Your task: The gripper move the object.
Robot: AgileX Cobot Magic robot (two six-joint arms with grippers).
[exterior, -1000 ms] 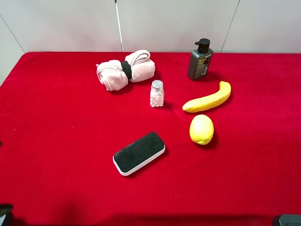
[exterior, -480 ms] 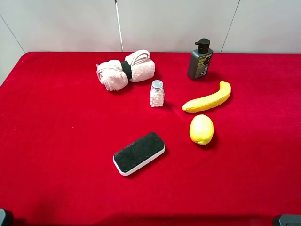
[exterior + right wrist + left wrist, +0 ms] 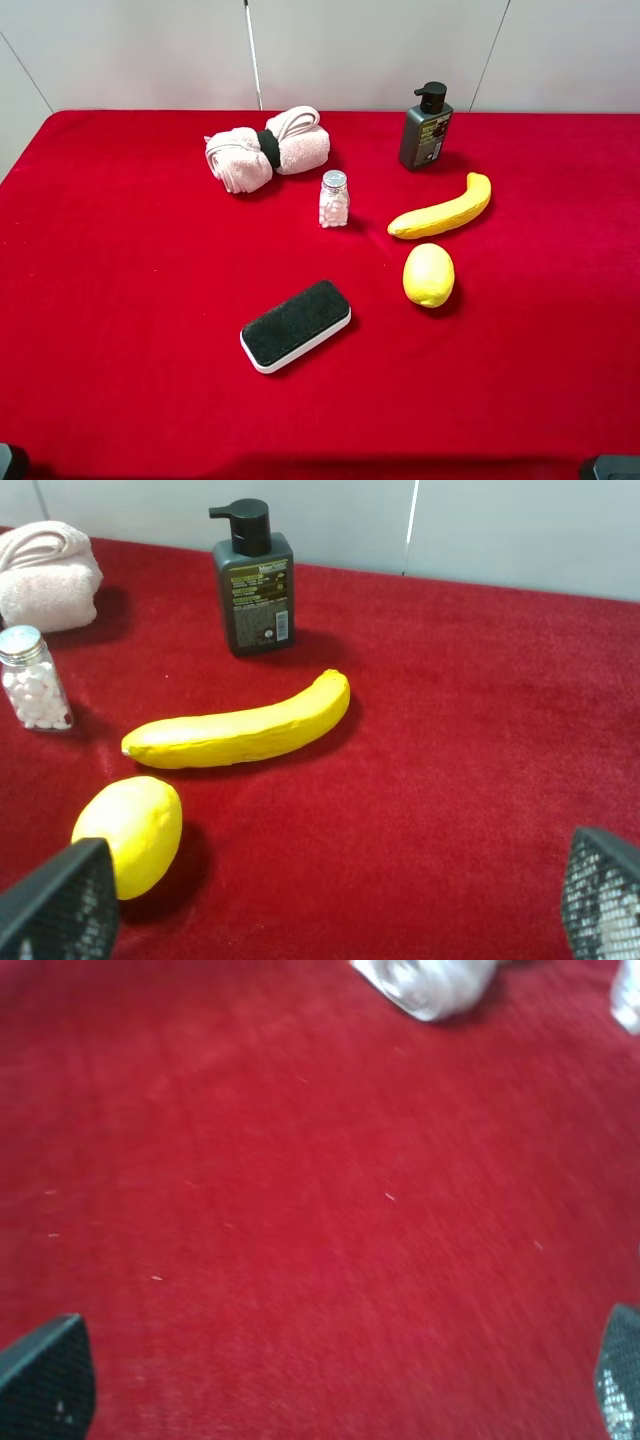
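Note:
The long curved yellow banana (image 3: 442, 212) lies on the red cloth at the right, between the dark pump bottle and the lemon. It also shows in the right wrist view (image 3: 240, 732). My right gripper (image 3: 330, 905) is open and empty, its mesh-padded fingertips (image 3: 60, 905) wide apart, well short of the banana. My left gripper (image 3: 330, 1380) is open and empty over bare red cloth, far from the banana. In the exterior high view only dark bits of the arms show at the bottom corners.
A round yellow lemon (image 3: 428, 274) lies just in front of the banana. A dark pump bottle (image 3: 425, 128) stands behind it. A small pill jar (image 3: 334, 199), a rolled pink towel (image 3: 265, 148) and a black-topped eraser (image 3: 296, 324) sit nearer the middle.
The dark part of the left arm at the bottom-left corner of the exterior high view has dropped lower out of the frame. The objects have not moved.

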